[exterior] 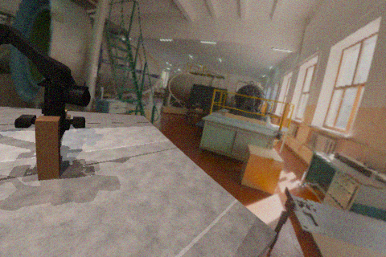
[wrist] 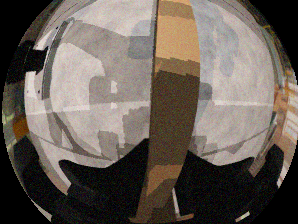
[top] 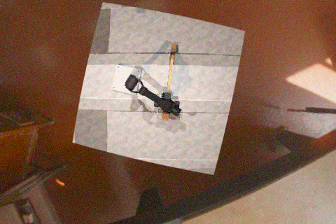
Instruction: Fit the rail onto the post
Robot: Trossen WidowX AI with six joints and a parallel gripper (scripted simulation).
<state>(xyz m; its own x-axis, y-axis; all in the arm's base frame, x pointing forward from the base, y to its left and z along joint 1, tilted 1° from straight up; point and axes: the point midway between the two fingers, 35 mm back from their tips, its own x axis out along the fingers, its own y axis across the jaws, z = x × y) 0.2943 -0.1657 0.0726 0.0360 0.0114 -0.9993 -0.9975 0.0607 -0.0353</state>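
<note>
You're gripping the rail (top: 170, 73) in the jaws right at its near end, mid-frame in the top view beside the post (top: 165, 115), so you're steering that end toward the pegs while the far end's sitting up-frame in the bracket.

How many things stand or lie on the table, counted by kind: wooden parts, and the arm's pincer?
Wooden rail: 1
Wooden post: 1
Wooden block at the rail's far end: 1
Pincer, shut on the rail: 1
Total: 4
The pegs are hidden in these views and are not counted.
</note>
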